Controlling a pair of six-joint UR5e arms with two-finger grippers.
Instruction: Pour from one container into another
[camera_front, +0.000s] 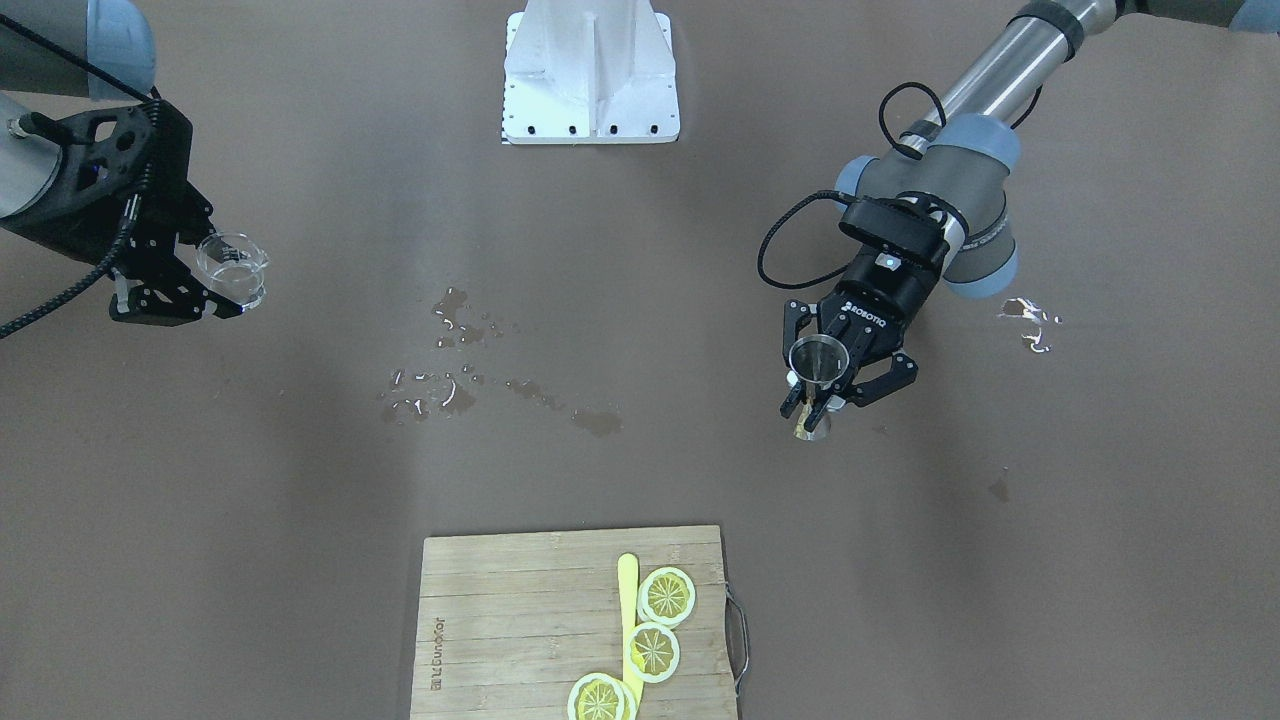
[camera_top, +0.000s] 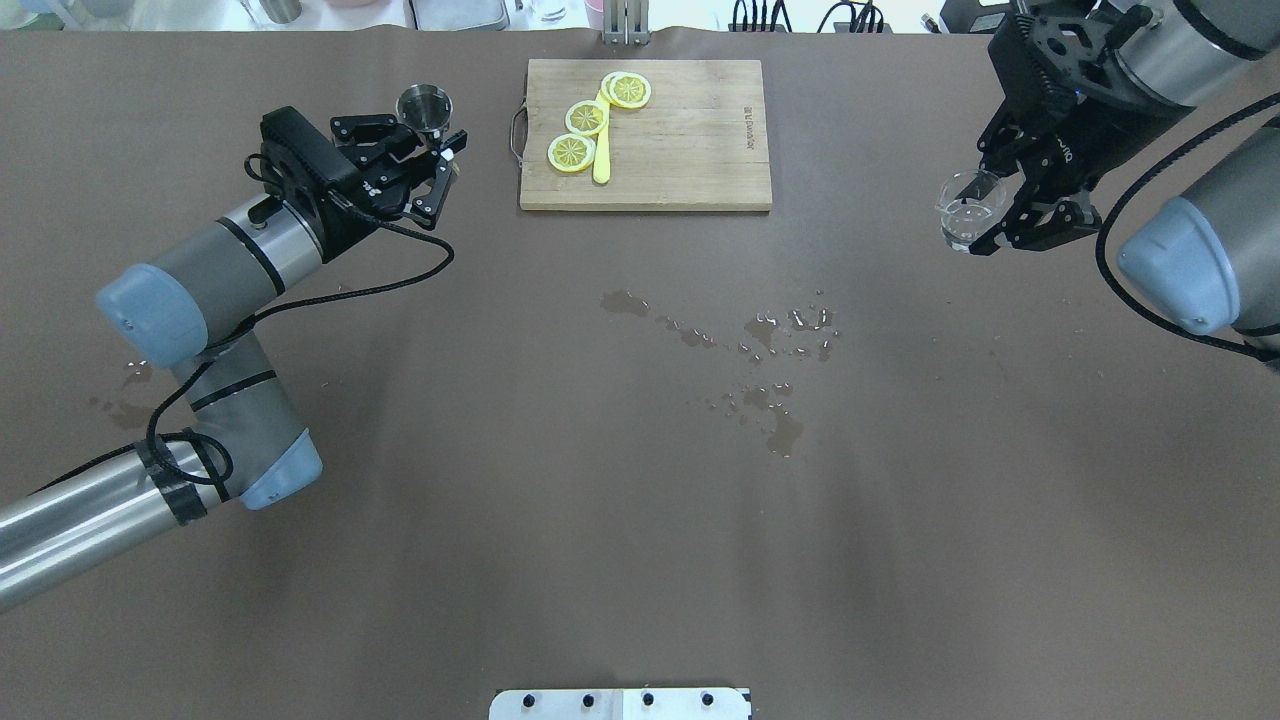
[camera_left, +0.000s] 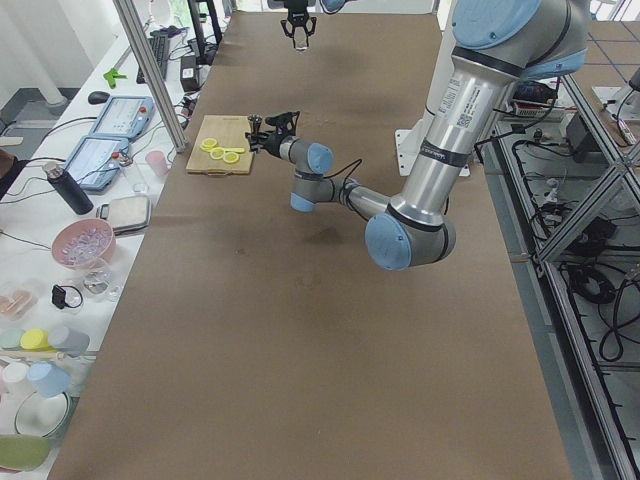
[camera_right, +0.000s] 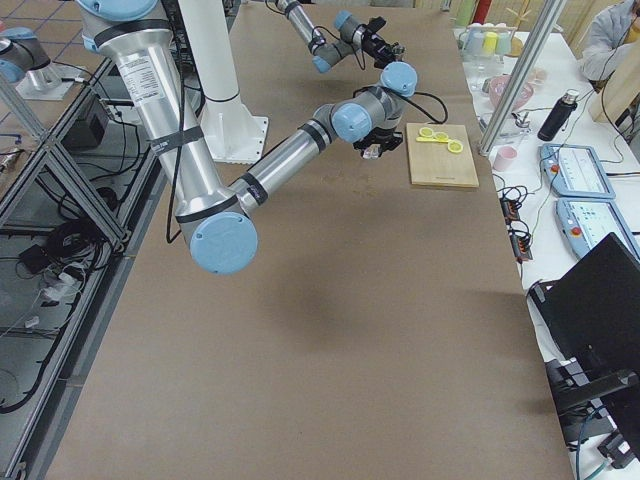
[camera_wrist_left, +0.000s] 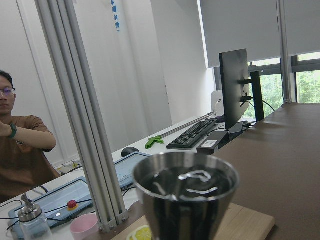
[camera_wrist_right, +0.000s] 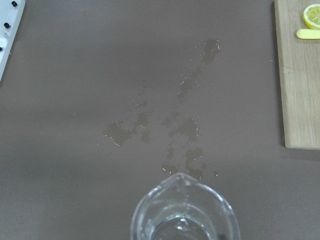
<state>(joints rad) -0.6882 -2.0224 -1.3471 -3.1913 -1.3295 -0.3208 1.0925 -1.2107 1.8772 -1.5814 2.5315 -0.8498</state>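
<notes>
My left pincer (camera_top: 428, 135) is clamped on the small conical steel cup (camera_top: 424, 105), held upright because dark liquid stands near its brim; it sits just beside the wooden cutting board (camera_top: 690, 150). My right pincer (camera_top: 990, 215) grips the clear spouted glass beaker (camera_top: 966, 205), mouth up and seemingly almost empty, fit to receive. The two are well apart over the brown surface (camera_top: 500, 500); I judge they must meet before any tilt, since spilled puddles (camera_top: 770, 350) warn of careless pouring.

Two cups (camera_top: 425, 106) (camera_top: 968, 208); at least three lemon slices (camera_top: 586, 117).
</notes>
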